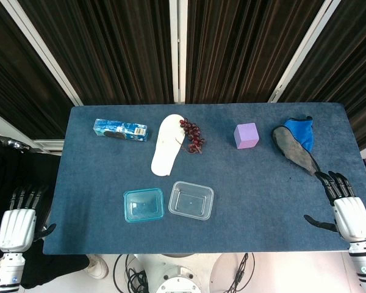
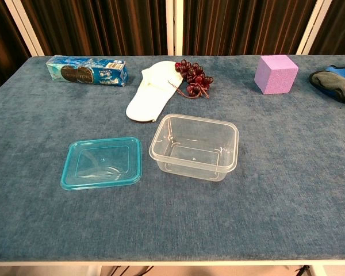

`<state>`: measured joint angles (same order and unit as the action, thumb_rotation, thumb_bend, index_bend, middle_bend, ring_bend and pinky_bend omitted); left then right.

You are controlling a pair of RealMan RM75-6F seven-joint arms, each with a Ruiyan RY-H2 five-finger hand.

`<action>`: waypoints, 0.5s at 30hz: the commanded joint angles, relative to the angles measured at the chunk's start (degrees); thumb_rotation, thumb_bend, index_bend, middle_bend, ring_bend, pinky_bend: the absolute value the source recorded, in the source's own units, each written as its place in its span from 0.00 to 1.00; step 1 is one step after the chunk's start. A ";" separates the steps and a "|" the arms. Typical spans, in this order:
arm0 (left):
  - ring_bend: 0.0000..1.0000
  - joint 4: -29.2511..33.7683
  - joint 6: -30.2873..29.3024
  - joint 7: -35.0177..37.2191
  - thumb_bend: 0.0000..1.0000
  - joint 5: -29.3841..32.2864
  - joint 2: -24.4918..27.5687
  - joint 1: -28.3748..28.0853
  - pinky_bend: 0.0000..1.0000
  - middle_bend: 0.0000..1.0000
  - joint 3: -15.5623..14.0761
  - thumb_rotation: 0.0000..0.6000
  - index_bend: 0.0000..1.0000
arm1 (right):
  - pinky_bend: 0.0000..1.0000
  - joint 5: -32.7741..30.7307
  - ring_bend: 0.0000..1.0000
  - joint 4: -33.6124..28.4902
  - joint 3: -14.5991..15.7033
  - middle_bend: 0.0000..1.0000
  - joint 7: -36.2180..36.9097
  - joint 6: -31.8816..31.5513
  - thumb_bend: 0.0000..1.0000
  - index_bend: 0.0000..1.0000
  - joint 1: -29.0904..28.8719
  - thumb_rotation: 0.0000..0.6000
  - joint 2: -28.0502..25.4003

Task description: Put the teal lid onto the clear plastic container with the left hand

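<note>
Dark curtains hang behind a table [image 1: 262,201] covered in blue cloth, and everything the job needs sits near its front edge. A teal lid [image 2: 102,163] lies flat on the cloth, and just to its right, close but not touching, stands the clear plastic container [image 2: 194,146], open at the top and with nothing in it.

Further back are a blue biscuit packet [image 2: 86,70], a white slipper [image 2: 151,92] with a bunch of dark grapes [image 2: 192,77] against its far end, a purple cube [image 2: 276,73] and a blue and grey shoe [image 1: 297,143] (only its edge shows from the chest camera).

Neither hand has touched anything yet. The left hand [image 1: 18,221] hangs off the table's left front corner, well apart from the lid, fingers stretched out side by side, thumb held away, holding nothing. The right hand [image 1: 346,210] hovers over the right edge near the shoe, likewise spread and empty. Both show only from the head camera.

So the task looks to be at its very start: the lid is off and the whole of it remains. I judge the left hand must reach across to the lid, lift it (a thin, flat thing that may be awkward to get fingers under), carry it over the container and seat it on the rim.
</note>
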<state>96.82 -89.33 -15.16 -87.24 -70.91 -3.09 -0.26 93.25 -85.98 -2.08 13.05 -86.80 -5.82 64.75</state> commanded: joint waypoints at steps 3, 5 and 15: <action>0.01 1.73 2.65 -2.81 0.00 -3.59 -1.67 -2.33 0.00 0.11 -0.45 1.00 0.12 | 0.00 -0.04 0.00 -0.57 -0.62 0.10 -0.64 -0.68 0.01 0.00 -0.27 1.00 -0.07; 0.01 2.58 5.25 -4.08 0.00 -5.57 -3.12 -4.39 0.00 0.11 -0.56 1.00 0.12 | 0.00 -0.10 0.00 -0.47 -0.91 0.10 -0.67 -1.32 0.01 0.00 -0.18 1.00 -0.05; 0.01 3.65 23.57 -11.21 0.00 -6.79 -12.99 -16.08 0.00 0.11 0.56 1.00 0.12 | 0.00 0.41 0.00 -0.57 -0.63 0.10 -0.71 -2.72 0.02 0.00 0.33 1.00 -0.32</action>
<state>100.47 -69.83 -24.56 -94.51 -80.75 -15.95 -0.32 93.69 -86.57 -2.73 12.33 -89.51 -5.52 64.44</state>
